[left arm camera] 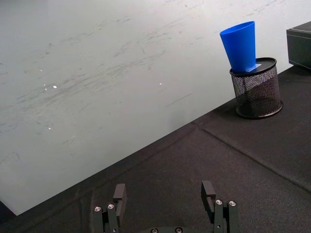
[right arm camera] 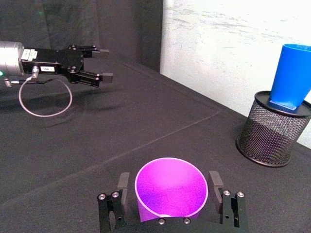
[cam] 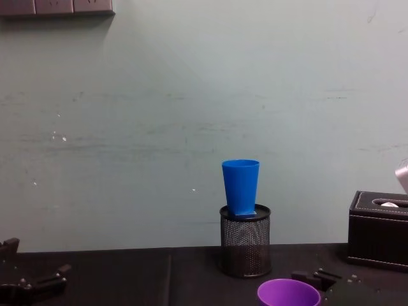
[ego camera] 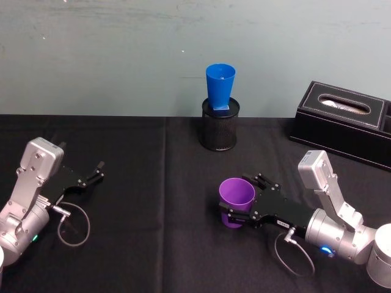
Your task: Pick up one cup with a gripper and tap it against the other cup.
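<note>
While the right gripper [ego camera: 235, 210] sits low at the near right of the bench [ego camera: 153, 244], its fingers [right arm camera: 123, 180] stand on either side of the purple cup [ego camera: 236, 199], just clear of its wall; from the wrist view they look open around it, with the cup upright and its mouth open to the camera. The cup's base is on the black cloth. A blue ring glows on the silver arm behind it.

Over on the near left, the left gripper [ego camera: 98, 172] lies idle just above the cloth, fingers [left arm camera: 119, 192] well apart with nothing between them, a loop of cable hanging beside its wrist.

Further back, near the bench's far edge and about centre, stands the black mesh holder [ego camera: 219, 124]. The blue cup [ego camera: 219, 86] sits on its flat, closed top, upright, narrow end down, all of it above the rim. Purple and blue are well apart, no contact.

Far right, a black tissue box [ego camera: 345, 119] rests against the back edge. Behind everything runs a pale wall [cam: 159, 115].
</note>
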